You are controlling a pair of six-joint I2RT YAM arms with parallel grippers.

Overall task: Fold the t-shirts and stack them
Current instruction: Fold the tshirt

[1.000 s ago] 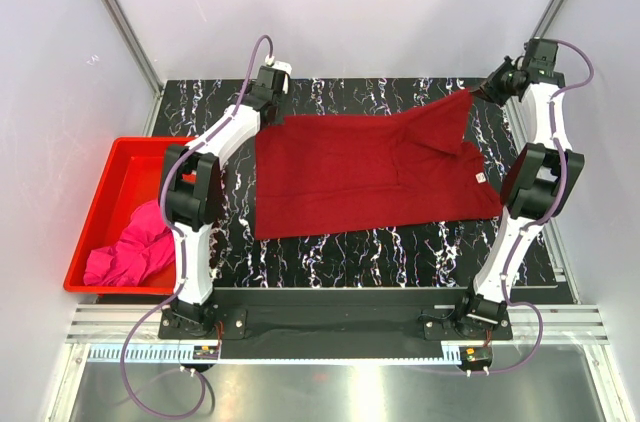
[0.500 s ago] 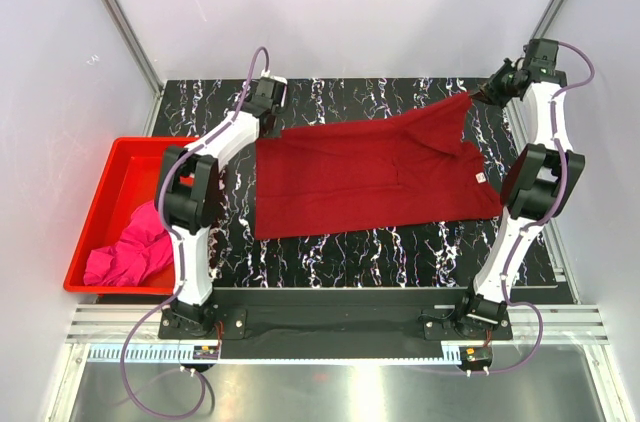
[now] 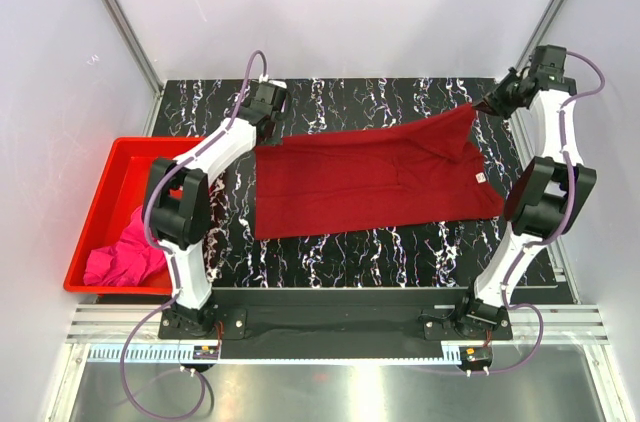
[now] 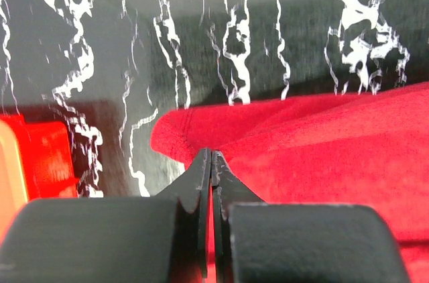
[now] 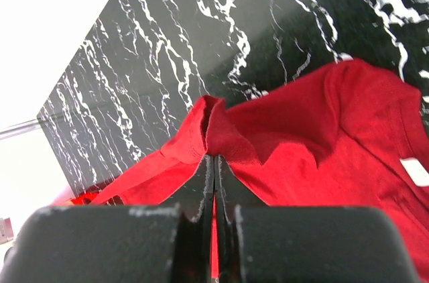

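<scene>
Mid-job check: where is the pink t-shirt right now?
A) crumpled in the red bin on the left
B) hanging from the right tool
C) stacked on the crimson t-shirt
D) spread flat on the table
A: the pink t-shirt lies crumpled inside the red bin, apart from the crimson t-shirt spread on the table.
</scene>
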